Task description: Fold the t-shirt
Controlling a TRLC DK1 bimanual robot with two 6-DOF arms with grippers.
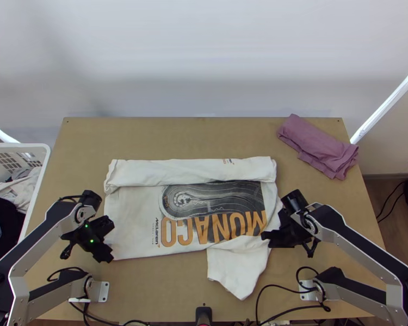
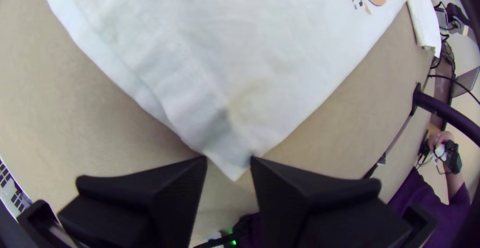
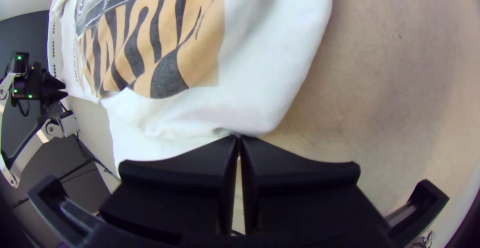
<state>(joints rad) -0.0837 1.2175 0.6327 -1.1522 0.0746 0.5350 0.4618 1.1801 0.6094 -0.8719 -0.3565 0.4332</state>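
Observation:
The white t-shirt [image 1: 133, 217] lies printed side up, its far edge folded over in a long strip [image 1: 193, 171]. A loose flap [image 1: 236, 271] extends toward the table's near edge. My left gripper [image 1: 110, 240] is at the shirt's near left corner. In the left wrist view, the t-shirt's [image 2: 225, 53] corner lies between the spread fingers of the left gripper [image 2: 228, 159]. Beside the lettering, my right gripper [image 1: 266, 237] is at the near right part. The right wrist view has the right gripper [image 3: 239, 138] closed on a bunched edge of the t-shirt [image 3: 270, 73].
A folded mauve cloth [image 1: 318, 144] lies at the table's far right corner. The white basket [image 1: 45, 157] with clothes stands off the left side. Black cables [image 1: 280, 312] run along the near edge. Bare wood [image 1: 177, 138] shows beyond the shirt.

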